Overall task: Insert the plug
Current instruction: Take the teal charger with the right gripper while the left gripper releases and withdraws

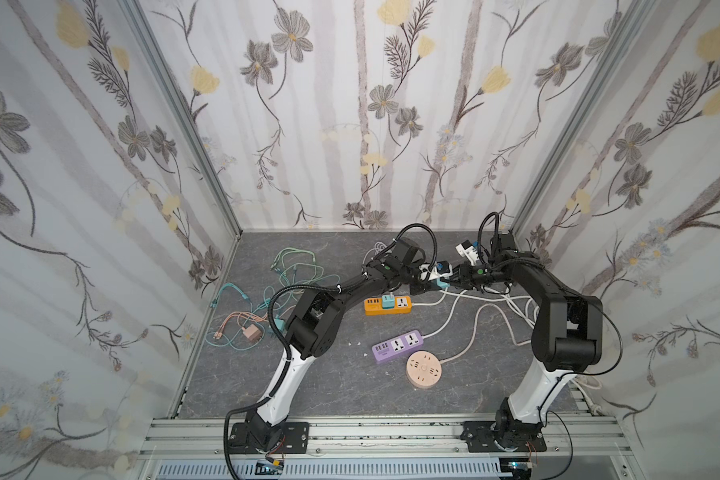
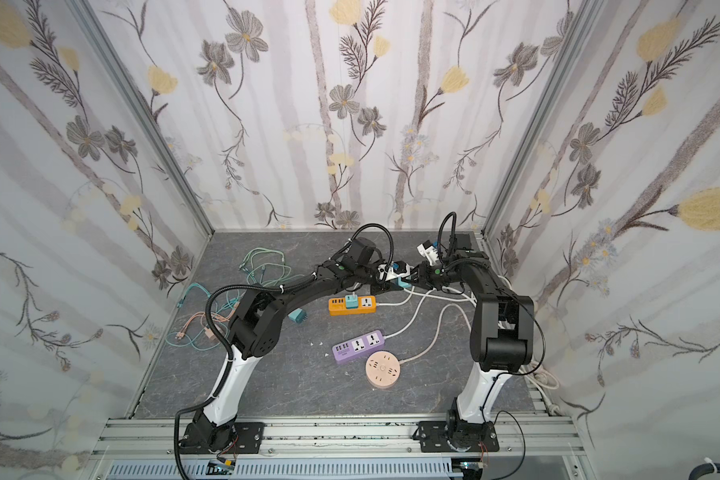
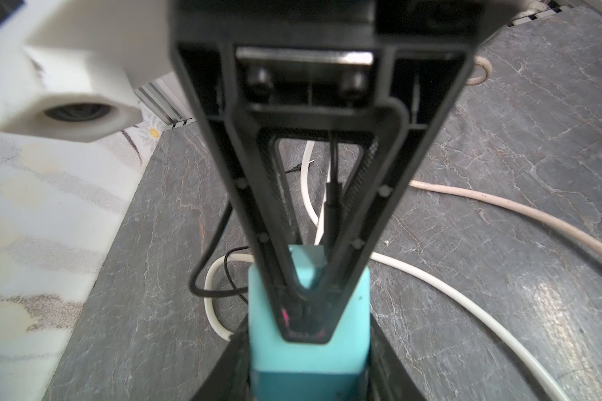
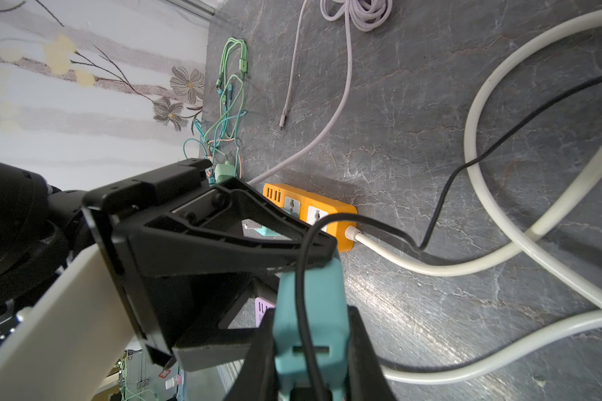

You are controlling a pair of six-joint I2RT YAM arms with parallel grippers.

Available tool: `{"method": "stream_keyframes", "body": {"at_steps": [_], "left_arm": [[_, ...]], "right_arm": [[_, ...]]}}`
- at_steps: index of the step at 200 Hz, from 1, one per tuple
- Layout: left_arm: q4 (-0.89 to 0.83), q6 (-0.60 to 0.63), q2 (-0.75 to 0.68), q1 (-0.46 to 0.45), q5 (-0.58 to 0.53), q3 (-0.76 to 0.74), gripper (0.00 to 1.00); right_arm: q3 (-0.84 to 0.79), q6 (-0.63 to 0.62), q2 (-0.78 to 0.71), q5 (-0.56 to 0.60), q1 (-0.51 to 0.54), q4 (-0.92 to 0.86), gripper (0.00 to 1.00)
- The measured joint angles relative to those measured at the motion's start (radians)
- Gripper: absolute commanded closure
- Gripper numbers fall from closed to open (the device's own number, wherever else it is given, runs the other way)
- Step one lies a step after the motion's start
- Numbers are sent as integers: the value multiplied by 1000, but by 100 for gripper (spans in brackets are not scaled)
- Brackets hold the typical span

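Plug [image 4: 324,298] aloft, left gripper [image 3: 306,378] clamped on it; right gripper [image 4: 311,368] pinching it too (a handover, likely, for better aim); strip [image 1: 388,304] lies nearby.

This is a robot test cell in a lab, not a lived-in room. Panels [image 1: 350,124] with flower wallpaper close the dark stone-look desk [image 1: 329,386] at 9, 12 and 3 o'clock, and bare aluminium posts [image 1: 186,120] hold them. At 6 o'clock an aluminium rail [image 1: 391,434] carries the left arm [image 1: 312,320] and the right arm [image 1: 566,328], both bolted down. An orange power strip [image 1: 368,309], a purple power strip [image 1: 398,346], a round socket [image 1: 423,370] and loose charging cables [image 1: 235,321] lie on the desk.
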Motion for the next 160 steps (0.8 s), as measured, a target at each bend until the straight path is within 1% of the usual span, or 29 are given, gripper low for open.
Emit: {"method": "stream_keyframes", "body": {"at_steps": [6, 16, 24, 32, 53, 57, 62, 63, 65, 97, 117, 126, 139, 160], "left_arm": [[0, -1, -1, 0, -1, 0, 80], [4, -2, -6, 0, -4, -6, 58], [14, -8, -19, 0, -8, -22, 44], [29, -11, -37, 0, -14, -46, 35], [89, -66, -121, 3, -10, -147, 21], [107, -79, -143, 3, -9, -173, 12], [138, -98, -175, 3, -9, -212, 6], [141, -101, -179, 3, -8, -216, 3], [149, -109, -192, 3, -8, -231, 1], [369, -255, -364, 20, -10, -454, 0], [499, -375, -441, 47, -60, -584, 0], [557, -438, -469, 58, -104, -636, 0], [628, -535, -503, 71, -199, -696, 0], [667, -659, -554, 83, -323, -758, 0]], "right_arm": [[0, 0, -1, 0, 0, 1, 95], [0, -5, -4, 1, 0, 0, 99], [3, -10, -8, 0, 1, -5, 100], [6, -18, -12, -5, 3, -10, 100], [18, -40, -27, 22, 12, -12, 100], [19, -44, -29, 28, 14, -12, 100], [24, -55, -31, 43, 18, -13, 100], [24, -56, -32, 45, 19, -13, 100], [26, -61, -32, 50, 22, -12, 100], [54, -162, -32, 116, 67, -1, 100], [77, -243, -22, 143, 83, 21, 100], [85, -284, -12, 157, 90, 24, 100], [109, -345, 8, 177, 103, 11, 100], [182, -470, 53, 209, 126, -31, 100]]}}
